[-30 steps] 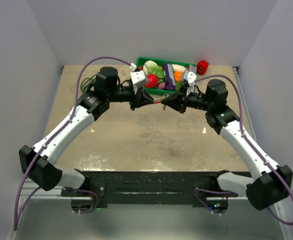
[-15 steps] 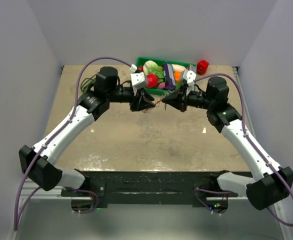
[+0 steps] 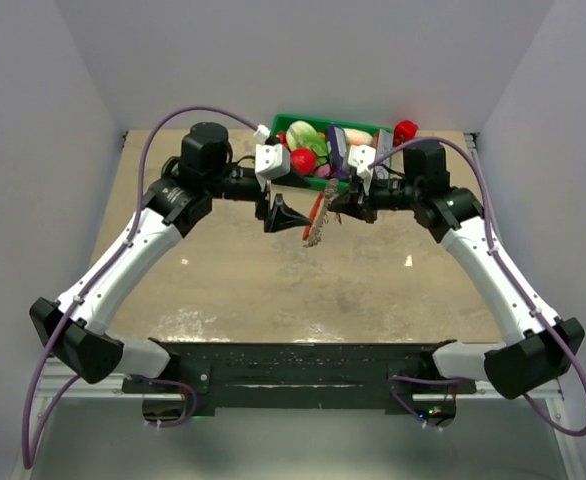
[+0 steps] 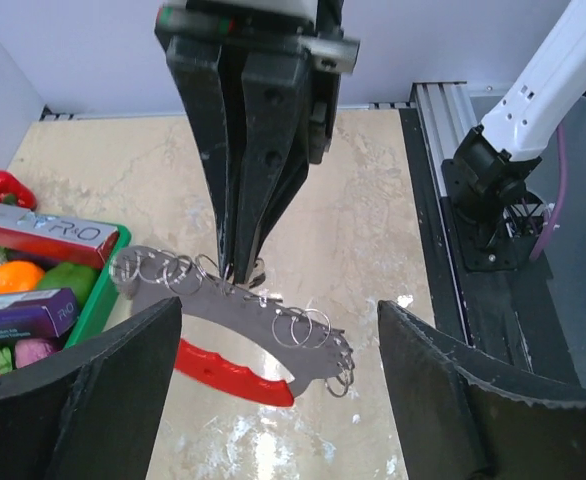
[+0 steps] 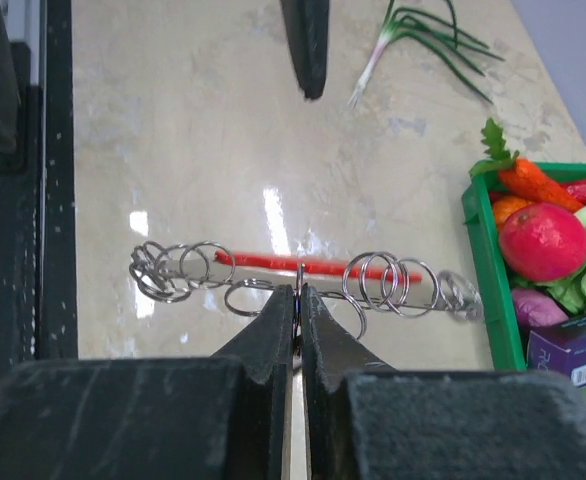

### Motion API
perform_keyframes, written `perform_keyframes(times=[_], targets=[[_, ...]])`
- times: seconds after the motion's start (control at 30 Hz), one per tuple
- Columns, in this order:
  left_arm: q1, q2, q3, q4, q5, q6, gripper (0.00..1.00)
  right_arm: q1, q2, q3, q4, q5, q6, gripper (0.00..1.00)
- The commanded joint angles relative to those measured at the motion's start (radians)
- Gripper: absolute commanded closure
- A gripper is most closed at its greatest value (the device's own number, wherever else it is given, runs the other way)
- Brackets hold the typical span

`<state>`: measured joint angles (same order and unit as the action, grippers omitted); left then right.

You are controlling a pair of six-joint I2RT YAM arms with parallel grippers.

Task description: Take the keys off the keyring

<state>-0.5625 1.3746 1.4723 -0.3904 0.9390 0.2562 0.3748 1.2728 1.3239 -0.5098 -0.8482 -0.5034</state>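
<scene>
One keyring in the air, two claws: one pinching, one spread

Counted: two claws, one keyring (image 4: 233, 300), one red curved tag (image 4: 228, 370) on it, one green crate (image 5: 488, 290) of toy food, one bunch of spring onions (image 5: 413, 38). The keyring is a flat grey curved strip strung with a row of small silvery wire loops, roughly ten, too overlapped for a sure count; single keys cannot be made out. It hangs above the tabletop (image 3: 243, 270), toward 12 o'clock from the tabletop's middle, with the crate beyond it at 12 o'clock and the onions off at 10 o'clock. The right claw (image 5: 298, 293), at 2 o'clock of the keyring, is clamped on the strip's middle; the left claw (image 3: 286, 213), just beside it at 9 o'clock, has its jaws wide apart and grips nothing
</scene>
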Motion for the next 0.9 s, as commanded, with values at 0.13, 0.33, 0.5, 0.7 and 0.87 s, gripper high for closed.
perform_keyframes(times=[0.13,0.33,0.5,0.7,0.87], targets=[[-0.005,0.047,0.046,-0.031,0.026,0.100,0.31,0.030,0.002,0.120,-0.254,0.009,-0.259,1.00],[-0.017,0.084,-0.001,0.004,0.041,0.112,0.35,0.087,-0.010,0.118,-0.292,0.060,-0.327,1.00],[-0.031,0.107,-0.033,0.041,0.063,0.100,0.44,0.108,-0.039,0.055,-0.204,0.070,-0.293,1.00],[-0.054,0.126,-0.046,0.042,0.083,0.095,0.51,0.111,-0.062,0.011,-0.122,0.083,-0.250,1.00],[-0.060,0.123,-0.047,0.048,0.115,0.074,0.56,0.113,-0.066,-0.002,-0.108,0.101,-0.244,1.00]])
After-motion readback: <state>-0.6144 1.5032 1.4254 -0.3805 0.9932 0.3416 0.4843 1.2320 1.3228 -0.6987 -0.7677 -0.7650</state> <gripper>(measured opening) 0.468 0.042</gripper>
